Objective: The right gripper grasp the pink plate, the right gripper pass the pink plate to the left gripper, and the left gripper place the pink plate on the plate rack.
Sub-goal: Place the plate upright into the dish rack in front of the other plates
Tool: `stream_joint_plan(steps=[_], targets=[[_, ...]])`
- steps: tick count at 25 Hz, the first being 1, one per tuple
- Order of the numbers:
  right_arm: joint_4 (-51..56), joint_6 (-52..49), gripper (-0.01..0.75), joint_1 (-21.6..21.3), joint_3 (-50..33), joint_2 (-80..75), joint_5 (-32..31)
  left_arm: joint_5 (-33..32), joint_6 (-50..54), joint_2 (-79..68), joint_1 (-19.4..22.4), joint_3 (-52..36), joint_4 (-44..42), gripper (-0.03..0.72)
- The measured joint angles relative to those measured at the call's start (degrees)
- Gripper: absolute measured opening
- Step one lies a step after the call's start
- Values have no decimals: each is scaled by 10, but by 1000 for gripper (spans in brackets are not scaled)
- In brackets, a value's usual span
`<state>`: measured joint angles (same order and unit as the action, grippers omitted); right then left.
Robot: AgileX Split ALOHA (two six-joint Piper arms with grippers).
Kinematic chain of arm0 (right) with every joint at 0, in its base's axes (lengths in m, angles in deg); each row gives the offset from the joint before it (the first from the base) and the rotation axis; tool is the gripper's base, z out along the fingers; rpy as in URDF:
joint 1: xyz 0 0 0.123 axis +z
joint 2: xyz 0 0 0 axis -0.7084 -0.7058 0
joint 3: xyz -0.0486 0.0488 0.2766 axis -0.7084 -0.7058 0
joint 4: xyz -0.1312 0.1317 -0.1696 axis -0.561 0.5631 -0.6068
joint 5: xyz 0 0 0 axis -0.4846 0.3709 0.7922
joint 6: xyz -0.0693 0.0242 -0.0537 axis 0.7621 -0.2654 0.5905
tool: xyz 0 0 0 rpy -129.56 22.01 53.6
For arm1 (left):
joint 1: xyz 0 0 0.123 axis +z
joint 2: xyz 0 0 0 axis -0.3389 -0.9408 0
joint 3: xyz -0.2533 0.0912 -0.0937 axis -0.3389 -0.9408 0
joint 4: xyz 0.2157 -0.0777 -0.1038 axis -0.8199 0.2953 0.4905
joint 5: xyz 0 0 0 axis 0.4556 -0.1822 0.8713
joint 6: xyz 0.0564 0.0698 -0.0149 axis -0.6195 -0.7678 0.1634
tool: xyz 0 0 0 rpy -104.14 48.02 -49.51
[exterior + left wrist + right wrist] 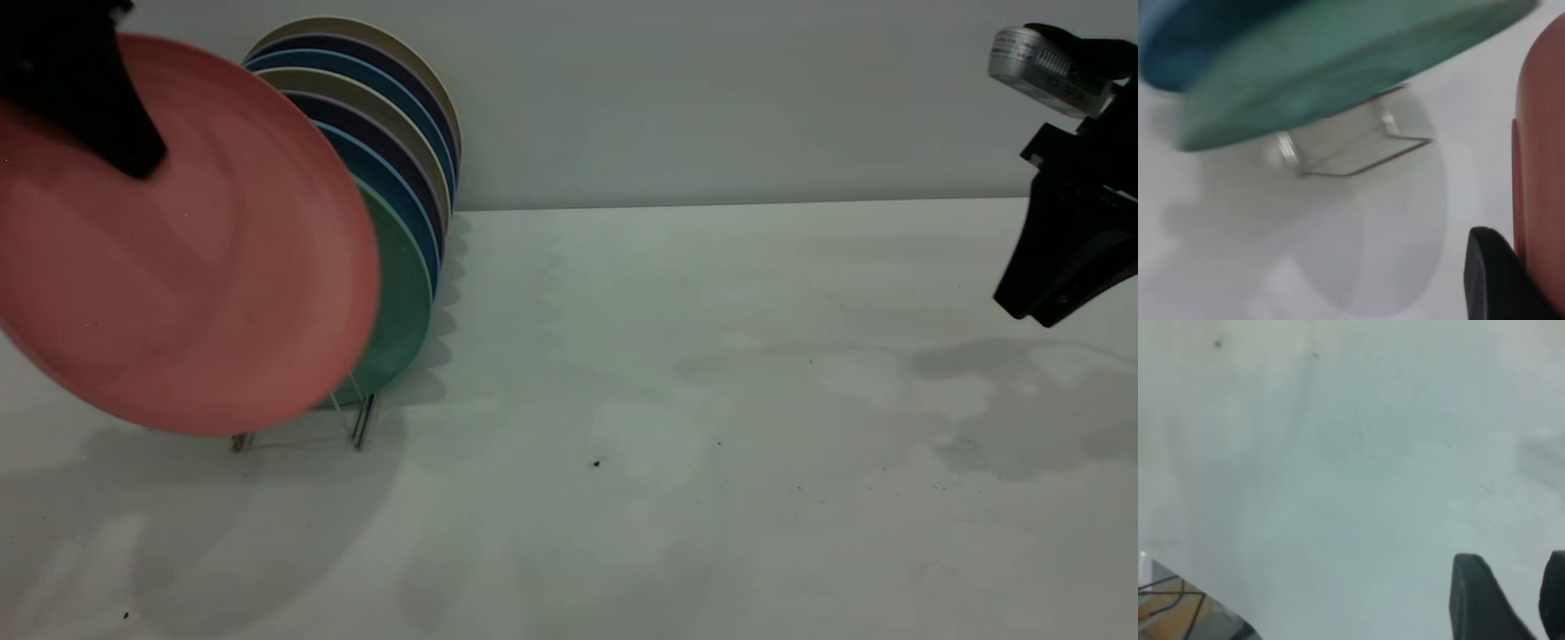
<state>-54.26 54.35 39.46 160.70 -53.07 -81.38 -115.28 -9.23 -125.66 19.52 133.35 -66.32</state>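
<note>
Exterior view: left gripper (pixel 133 151) clamped on the pink plate's (pixel 196 267) upper rim, plate held tilted in the air just in front of the plate rack (pixel 356 422), overlapping the teal-green plate (pixel 400 302). Handover looks done; slotting into the rack remains. Right gripper (pixel 1036 307) empty, well clear of the rack, fingers slightly apart

Matte plastic pink plate (pixel 187 258), thin shiny wire plate rack (pixel 360 425), smooth matte table (pixel 711 400)

Green plate (pixel 402 302) fronts blue, beige, purple plates (pixel 391 133).
</note>
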Motion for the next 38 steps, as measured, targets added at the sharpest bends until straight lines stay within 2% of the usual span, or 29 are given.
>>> stream_joint_plan(steps=[2,5,13,17,22,27,34,38], targets=[[-9,-8,251,0,0,2,-6,-9,-28,0,0,18,-21,121],[-12,-14,263,0,0,3,-13,-26,-131,0,0,41,-24,121],[-14,-17,272,0,0,3,-14,-96,-584,0,0,56,65,121],[-14,-17,272,0,0,3,-12,-101,-725,0,-1,56,74,121],[-14,-20,272,0,0,3,30,-64,-761,0,-1,56,53,121],[-6,-22,272,0,0,3,43,-23,-765,0,-1,56,22,121],[-4,-22,272,0,0,3,46,15,-775,0,-1,62,25,121],[-3,-22,272,0,0,3,47,19,-810,0,-1,62,58,121]])
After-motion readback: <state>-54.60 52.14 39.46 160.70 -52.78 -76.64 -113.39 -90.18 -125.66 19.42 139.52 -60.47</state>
